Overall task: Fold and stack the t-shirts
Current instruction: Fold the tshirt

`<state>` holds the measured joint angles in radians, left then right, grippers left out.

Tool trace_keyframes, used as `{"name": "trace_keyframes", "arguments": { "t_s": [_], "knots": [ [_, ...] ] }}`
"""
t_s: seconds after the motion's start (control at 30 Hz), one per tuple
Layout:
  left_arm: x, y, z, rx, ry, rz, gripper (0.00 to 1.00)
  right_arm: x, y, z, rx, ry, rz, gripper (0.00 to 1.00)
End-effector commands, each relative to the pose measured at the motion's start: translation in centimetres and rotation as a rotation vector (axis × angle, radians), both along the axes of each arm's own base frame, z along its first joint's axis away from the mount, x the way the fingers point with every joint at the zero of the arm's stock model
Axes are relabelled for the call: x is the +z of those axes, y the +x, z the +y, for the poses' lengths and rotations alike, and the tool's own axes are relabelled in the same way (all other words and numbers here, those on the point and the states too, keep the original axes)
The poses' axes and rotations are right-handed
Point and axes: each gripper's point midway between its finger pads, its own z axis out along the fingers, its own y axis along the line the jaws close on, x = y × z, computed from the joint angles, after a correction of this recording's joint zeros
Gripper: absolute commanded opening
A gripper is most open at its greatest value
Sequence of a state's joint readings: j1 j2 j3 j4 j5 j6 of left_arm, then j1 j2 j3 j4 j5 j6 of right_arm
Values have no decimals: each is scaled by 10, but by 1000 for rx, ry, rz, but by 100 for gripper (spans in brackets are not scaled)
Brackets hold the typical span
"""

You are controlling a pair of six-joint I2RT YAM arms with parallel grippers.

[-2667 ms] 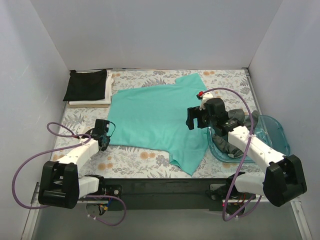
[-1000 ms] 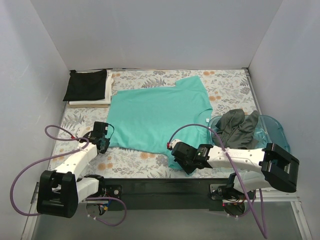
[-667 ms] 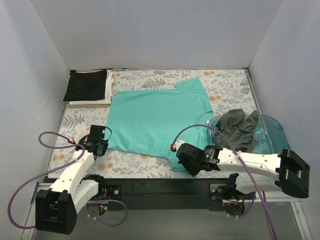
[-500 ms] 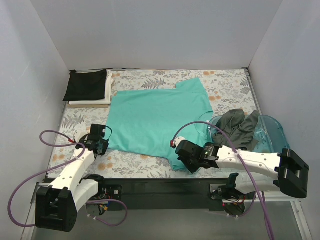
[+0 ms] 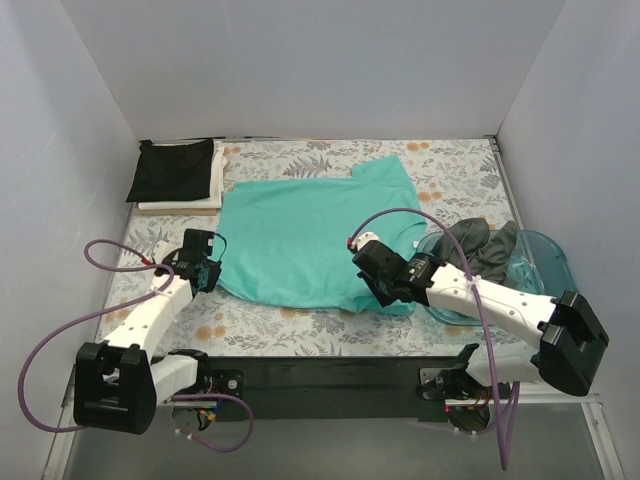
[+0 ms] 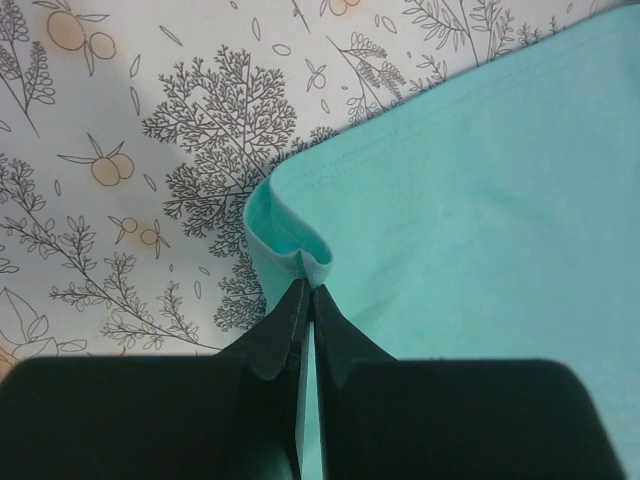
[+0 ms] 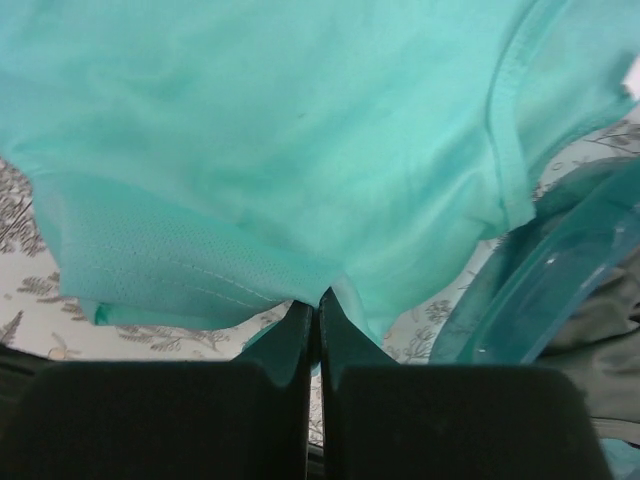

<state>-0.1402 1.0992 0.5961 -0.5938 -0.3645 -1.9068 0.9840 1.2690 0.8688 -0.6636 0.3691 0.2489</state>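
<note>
A teal t-shirt [image 5: 300, 235] lies spread across the middle of the floral tablecloth. My left gripper [image 5: 207, 276] is shut on its near-left hem corner [image 6: 300, 255], lifted slightly off the cloth. My right gripper [image 5: 372, 275] is shut on the near-right part of the teal t-shirt [image 7: 300, 150] and holds it raised and folded back over the body. A dark grey t-shirt [image 5: 480, 255] lies crumpled in the blue tray [image 5: 545, 262]. A folded black t-shirt [image 5: 172, 170] rests on a folded white t-shirt [image 5: 215, 180] at the back left.
The translucent blue tray [image 7: 540, 300] sits right beside my right gripper. White walls close in the table on three sides. The black mounting rail [image 5: 320, 372] runs along the near edge. Purple cables loop from both arms.
The right gripper has lifted the near-right part of the teal t-shirt and carried it away from the near edge, folding it over. The left gripper moved slightly back with the left corner.
</note>
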Motion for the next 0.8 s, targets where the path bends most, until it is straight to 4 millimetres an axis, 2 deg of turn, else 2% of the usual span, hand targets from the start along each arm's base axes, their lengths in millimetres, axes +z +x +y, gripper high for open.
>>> {"name": "trace_keyframes", "arguments": {
  "t_s": [0.0, 0.07, 0.27, 0.37, 0.53, 0.7, 0.77],
  "knots": [
    [19, 23, 1, 6, 11, -64, 0, 23, 32, -7, -56, -22, -100, 1],
    [20, 27, 1, 4, 14, -62, 0, 32, 45, -6, -58, -24, -136, 1],
    [30, 46, 11, 33, 82, -62, 0, 42, 75, -10, -83, -50, -172, 1],
    [31, 56, 10, 30, 84, -63, 0, 42, 88, -12, -106, -43, -176, 1],
    [34, 75, 9, 20, 104, -65, 0, 54, 114, -9, -102, -38, -215, 1],
    [34, 97, 5, 6, 106, -68, 0, 54, 135, -12, -125, -47, -214, 1],
    [32, 102, 4, 2, 103, -64, 0, 57, 141, -5, -118, -16, -208, 1]
  ]
}}
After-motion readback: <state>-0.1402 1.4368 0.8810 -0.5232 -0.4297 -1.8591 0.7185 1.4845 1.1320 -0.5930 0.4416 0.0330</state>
